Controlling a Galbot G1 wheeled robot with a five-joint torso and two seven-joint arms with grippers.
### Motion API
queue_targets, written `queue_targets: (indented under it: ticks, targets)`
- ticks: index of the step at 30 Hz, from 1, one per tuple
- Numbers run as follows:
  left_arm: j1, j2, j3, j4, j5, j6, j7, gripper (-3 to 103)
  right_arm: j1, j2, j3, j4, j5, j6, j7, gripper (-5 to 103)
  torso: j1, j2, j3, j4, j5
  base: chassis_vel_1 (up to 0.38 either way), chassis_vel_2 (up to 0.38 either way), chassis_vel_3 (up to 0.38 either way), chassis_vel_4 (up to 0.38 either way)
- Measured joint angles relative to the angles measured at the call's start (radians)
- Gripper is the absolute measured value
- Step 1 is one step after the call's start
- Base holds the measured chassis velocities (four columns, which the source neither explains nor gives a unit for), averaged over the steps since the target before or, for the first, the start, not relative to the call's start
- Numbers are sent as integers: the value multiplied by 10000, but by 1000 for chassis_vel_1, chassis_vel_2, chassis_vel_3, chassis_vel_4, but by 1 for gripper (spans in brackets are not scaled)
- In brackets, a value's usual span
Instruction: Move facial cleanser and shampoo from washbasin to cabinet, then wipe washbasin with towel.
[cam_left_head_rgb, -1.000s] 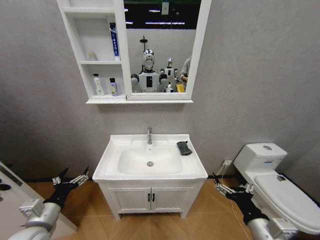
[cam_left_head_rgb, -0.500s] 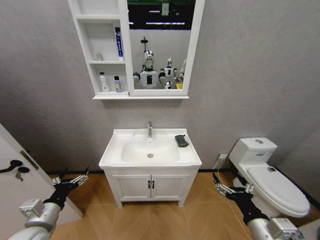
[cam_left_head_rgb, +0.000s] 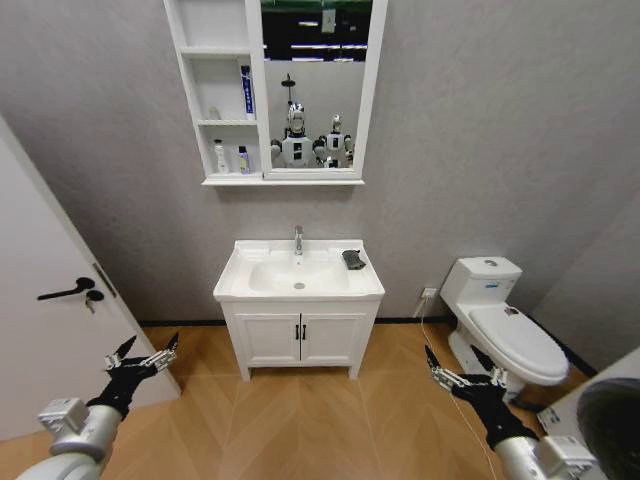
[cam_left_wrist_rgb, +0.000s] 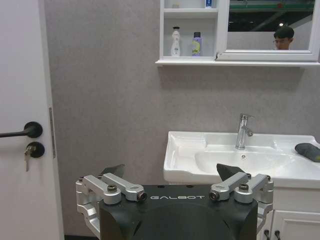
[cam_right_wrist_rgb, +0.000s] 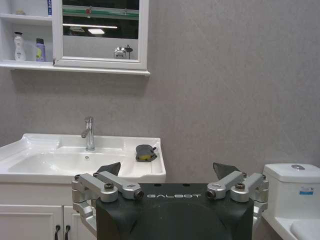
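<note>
Two bottles sit on the cabinet's bottom shelf; towel waits at the washbasin's right rear corner. Left gripper and right gripper hang wide open, empty, well short — wiping calls for closing in.

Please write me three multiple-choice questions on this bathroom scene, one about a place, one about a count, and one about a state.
1. Where does the towel lie?
A. on the washbasin's right rear corner
B. on the toilet lid
C. on the floor

2. How many bottles stand on the cabinet's lowest shelf?
A. none
B. two
C. four

3. How are the left gripper and right gripper?
A. both shut on bottles
B. left open, right shut on the towel
C. both open and holding nothing

Answers: 1 A, the dark cloth rests on the basin's rim right of the faucet. 2 B, a white bottle and a purple bottle stand side by side there. 3 C, both wrist views show spread fingers with nothing between them, low and short of the vanity.
</note>
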Motion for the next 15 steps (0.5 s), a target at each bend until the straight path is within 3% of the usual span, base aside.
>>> queue_targets:
  ticks: [4,7,9,11,15]
  targets:
    - [0,0,0,0,0,0,-1,100,-1,0,0,1,0,0,0,100,-3,2,-2,1,-8,362,-343,-352,343]
    - [-1,0,1,-1,0,0,5,100,1,-3,0,-1,0,0,0,100,9,-4,4,0,9,365,-351,-352,357]
    - [0,0,0,0,0,0,0,100,1,-1,0,1,0,0,-1,100,2,-1,0,0,-12,315,-353,-337,332]
    - [-1,0,0,-1,0,1,-1,100,1,-1,0,0,0,0,-1,100,5,-3,3,0,11,371,-327,-360,339]
    - [0,0,0,0,0,1,0,100,1,-1,0,2,0,1,-1,100,-1,1,-2,0,-9,346,-355,-363,348]
